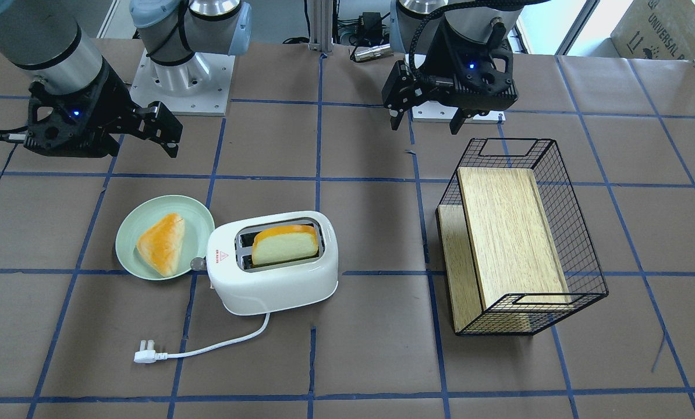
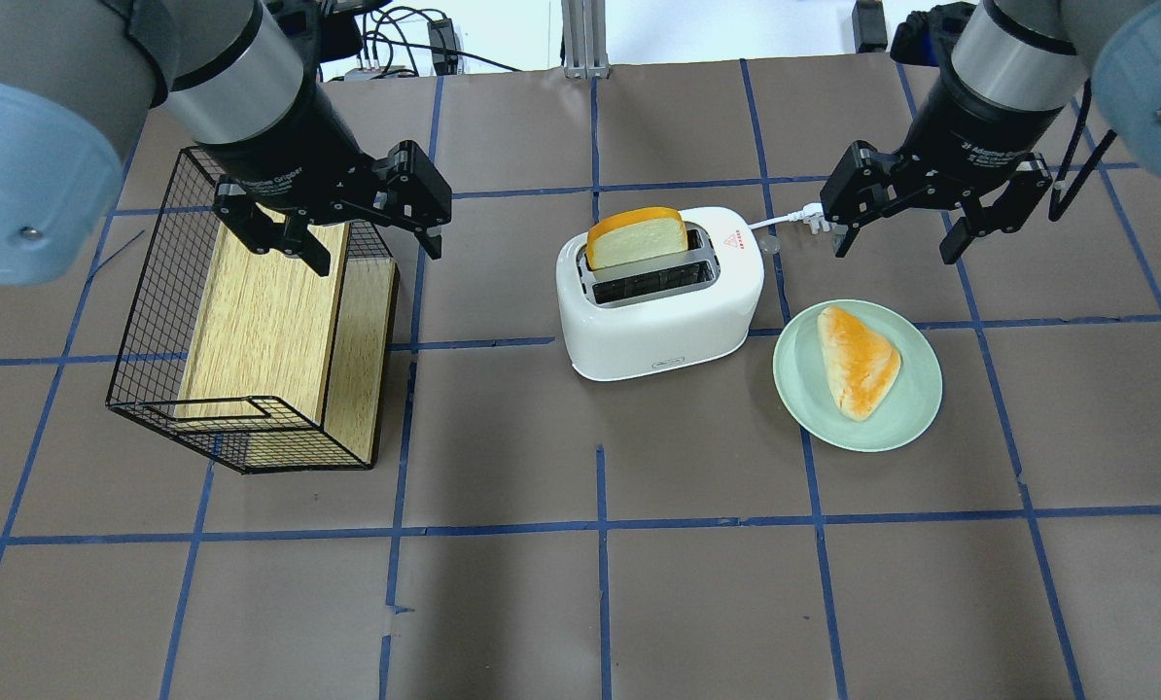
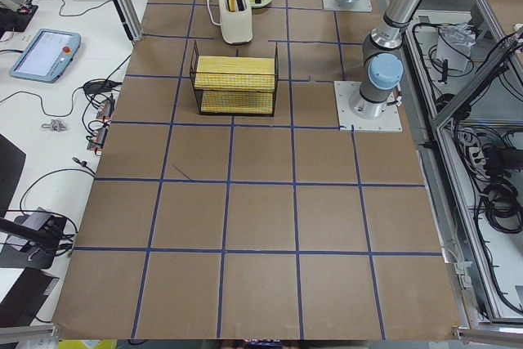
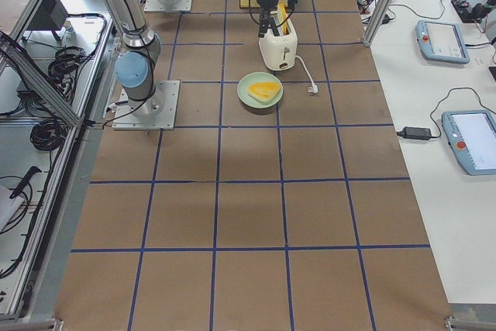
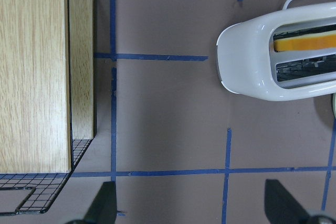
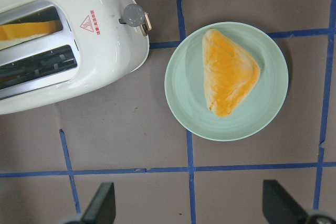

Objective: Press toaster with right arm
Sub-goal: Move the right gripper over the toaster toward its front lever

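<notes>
The white two-slot toaster (image 2: 658, 311) stands mid-table with a slice of bread (image 2: 637, 238) in its far slot. It also shows in the front view (image 1: 277, 279). Its red triangle mark (image 6: 85, 23) and silver knob (image 6: 134, 15) are on the end facing the plate. My right gripper (image 2: 894, 251) is open and empty. It hovers above the table to the right of the toaster's knob end and clear of it, and it also shows in the front view (image 1: 144, 152) and its wrist view (image 6: 191, 205). The cord's plug (image 2: 812, 216) lies on the toaster's far side.
A green plate (image 2: 804, 379) with a triangular bun (image 2: 858, 360) sits right beside the toaster's knob end. A black wire basket (image 2: 153, 292) holding wooden boards (image 2: 250, 321) lies at the left. My left gripper (image 2: 378, 255) hovers open over bare table beside the basket.
</notes>
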Available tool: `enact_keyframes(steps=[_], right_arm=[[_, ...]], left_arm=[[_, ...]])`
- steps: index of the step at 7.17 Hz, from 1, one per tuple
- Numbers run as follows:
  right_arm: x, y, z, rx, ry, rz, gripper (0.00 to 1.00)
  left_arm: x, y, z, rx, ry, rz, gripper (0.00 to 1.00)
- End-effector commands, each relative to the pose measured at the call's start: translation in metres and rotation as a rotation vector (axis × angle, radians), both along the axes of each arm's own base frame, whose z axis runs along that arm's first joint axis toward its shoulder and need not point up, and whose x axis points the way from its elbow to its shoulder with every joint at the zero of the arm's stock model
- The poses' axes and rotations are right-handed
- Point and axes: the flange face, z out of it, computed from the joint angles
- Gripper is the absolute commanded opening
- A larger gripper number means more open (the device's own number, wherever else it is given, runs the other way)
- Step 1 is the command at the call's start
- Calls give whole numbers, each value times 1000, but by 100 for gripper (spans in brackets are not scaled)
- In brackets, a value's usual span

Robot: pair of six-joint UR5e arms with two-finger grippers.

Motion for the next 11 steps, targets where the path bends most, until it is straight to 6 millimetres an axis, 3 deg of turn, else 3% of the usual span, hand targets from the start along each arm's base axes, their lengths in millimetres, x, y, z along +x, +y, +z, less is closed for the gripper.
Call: enact_keyframes(steps=[1, 5, 6, 9, 10, 11], right_arm=[[0, 1, -3, 7, -5, -1, 100], [1, -3, -5, -29, -7, 36, 100], [2, -5, -16, -44, -26, 229, 100], [3, -11, -77, -192, -29, 778, 100], [3, -19, -86, -282, 11, 934, 92], [2, -31, -86, -359, 61, 1044, 57]], left_arm=[[0, 0, 0, 0, 0, 0, 100], [0, 0, 0, 0, 0, 0, 100], [0, 0, 0, 0, 2, 0, 100], [0, 0, 0, 0, 0, 0, 100], [0, 0, 0, 0, 0, 0, 100], [0, 0, 0, 0, 0, 0, 100]])
